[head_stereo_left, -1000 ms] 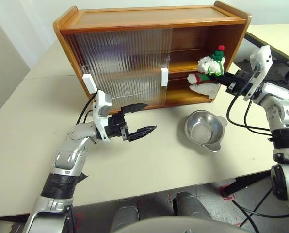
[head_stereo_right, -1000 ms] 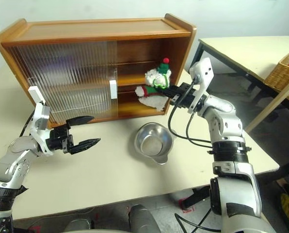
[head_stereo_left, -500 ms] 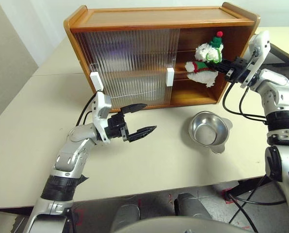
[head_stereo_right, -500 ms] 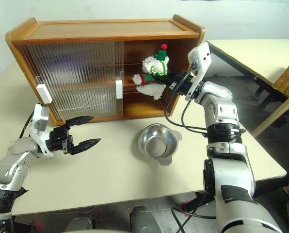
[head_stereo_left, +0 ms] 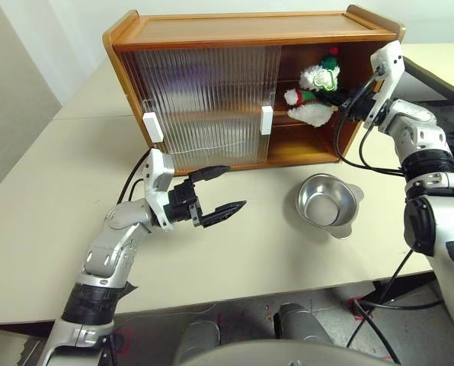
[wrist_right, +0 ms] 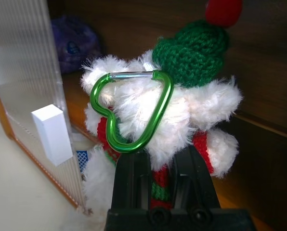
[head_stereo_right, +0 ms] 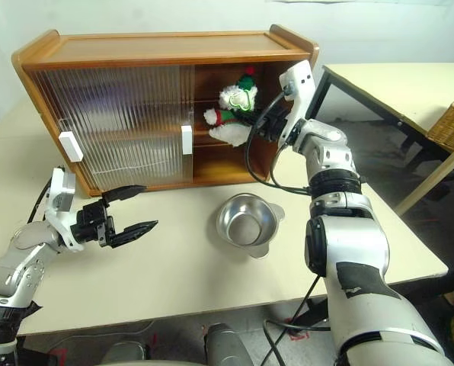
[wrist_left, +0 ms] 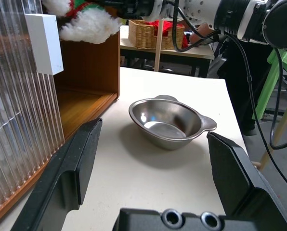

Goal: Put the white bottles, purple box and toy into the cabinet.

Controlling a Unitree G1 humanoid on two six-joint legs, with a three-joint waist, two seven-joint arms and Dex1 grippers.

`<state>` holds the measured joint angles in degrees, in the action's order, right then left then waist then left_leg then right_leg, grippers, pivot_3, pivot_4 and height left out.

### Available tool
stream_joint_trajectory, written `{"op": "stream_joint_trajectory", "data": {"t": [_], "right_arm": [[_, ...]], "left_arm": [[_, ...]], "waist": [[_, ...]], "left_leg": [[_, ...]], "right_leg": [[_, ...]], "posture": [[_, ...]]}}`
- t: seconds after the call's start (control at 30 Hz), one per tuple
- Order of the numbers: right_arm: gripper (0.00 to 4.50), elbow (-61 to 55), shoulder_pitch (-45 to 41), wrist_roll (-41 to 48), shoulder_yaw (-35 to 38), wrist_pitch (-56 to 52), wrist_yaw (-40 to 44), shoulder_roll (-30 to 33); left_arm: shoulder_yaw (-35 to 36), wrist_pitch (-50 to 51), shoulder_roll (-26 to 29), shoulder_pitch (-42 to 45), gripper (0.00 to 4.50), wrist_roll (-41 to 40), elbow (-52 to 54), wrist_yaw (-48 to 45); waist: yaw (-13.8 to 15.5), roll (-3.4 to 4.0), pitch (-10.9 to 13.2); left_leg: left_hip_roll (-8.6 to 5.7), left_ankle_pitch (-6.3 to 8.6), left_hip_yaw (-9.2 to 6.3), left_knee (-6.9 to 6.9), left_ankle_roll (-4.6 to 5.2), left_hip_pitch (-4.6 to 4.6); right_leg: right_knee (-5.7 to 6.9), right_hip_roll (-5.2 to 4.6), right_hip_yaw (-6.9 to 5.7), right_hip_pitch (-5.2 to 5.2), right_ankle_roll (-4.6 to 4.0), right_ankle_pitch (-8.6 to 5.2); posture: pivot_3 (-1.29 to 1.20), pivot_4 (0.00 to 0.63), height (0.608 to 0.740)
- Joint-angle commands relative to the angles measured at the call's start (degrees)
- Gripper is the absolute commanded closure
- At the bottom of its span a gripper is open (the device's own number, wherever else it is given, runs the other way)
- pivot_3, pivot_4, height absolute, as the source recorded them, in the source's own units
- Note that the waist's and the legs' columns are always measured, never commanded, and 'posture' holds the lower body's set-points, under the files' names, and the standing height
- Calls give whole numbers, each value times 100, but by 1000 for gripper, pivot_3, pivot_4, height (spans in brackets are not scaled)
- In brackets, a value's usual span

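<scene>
My right pincer (wrist_right: 155, 180) is closed on the toy, a small fluffy white plush figure (head_stereo_left: 312, 95) with red and green trim, a green knitted hat with a red bobble, and a green heart-shaped metal clip (wrist_right: 134, 110) hooked at its neck. It holds the figure in the open right-hand bay of the large orange-brown wooden cabinet (head_stereo_left: 234, 30), level with the upper shelf and beside the ribbed translucent sliding door (head_stereo_left: 204, 99) with its white block handle (head_stereo_left: 266, 120).

I judge the plush light, soft and compressible. It sags around the fingers rather than resisting them, so a pinch low on the torso, as shown in the right wrist view, is the sound hold. The fur gives friction and nothing here is fragile. The clip is hard and smooth and would be a poorer place to grip.

A soft purple shape (wrist_right: 73, 45) lies at the back of the shelf, behind the door; whether it is the purple box I cannot tell.

My left pincer (head_stereo_left: 219, 192) hangs empty above the table (head_stereo_left: 44, 198), jaws spread wide. A shiny steel bowl (head_stereo_left: 327, 203) stands in front of the cabinet.
</scene>
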<state>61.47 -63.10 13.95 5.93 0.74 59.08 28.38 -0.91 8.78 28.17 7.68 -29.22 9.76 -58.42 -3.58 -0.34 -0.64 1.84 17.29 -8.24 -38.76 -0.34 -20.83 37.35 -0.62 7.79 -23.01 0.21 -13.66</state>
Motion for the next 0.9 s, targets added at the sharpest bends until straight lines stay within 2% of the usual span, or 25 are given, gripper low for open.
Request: {"op": "stream_joint_trajectory", "data": {"t": [0.03, 0.3, 0.63, 0.9], "right_arm": [[4278, 411, -231, -284, -39, 219, -320, -103], [4293, 897, -577, -536, 55, 497, -811, -214], [4296, 1020, -990, -606, 131, 578, -875, -107], [4301, 1115, -951, -698, 106, 610, -945, -144]], "left_arm": [[8, 90, 33, -72, 0, -4, 188, 72], [3, 288, 37, -104, 0, -42, 436, 247], [-24, 311, 9, -198, 0, -23, 493, 286], [-32, 165, -28, -242, 0, 16, 350, 207]], "waist": [[-2, 0, 0], [-11, 0, 2], [-10, 6, 10], [9, 6, 10]], "left_leg": [[0, -1, 0, 0, -1, 2], [0, -11, 0, 0, -5, 19], [0, -13, 3, 5, -10, 47], [0, 0, 11, 19, -39, -7]], "right_leg": [[0, 0, 0, 0, 1, 1], [0, 1, 9, 9, -7, 20], [0, 7, 34, -1, -2, 23], [-5, 13, 58, -61, -4, 7]], "posture": [[-92, 0, 740], [-80, 0, 740], [-85, 0, 740], [-83, 0, 740]]}}
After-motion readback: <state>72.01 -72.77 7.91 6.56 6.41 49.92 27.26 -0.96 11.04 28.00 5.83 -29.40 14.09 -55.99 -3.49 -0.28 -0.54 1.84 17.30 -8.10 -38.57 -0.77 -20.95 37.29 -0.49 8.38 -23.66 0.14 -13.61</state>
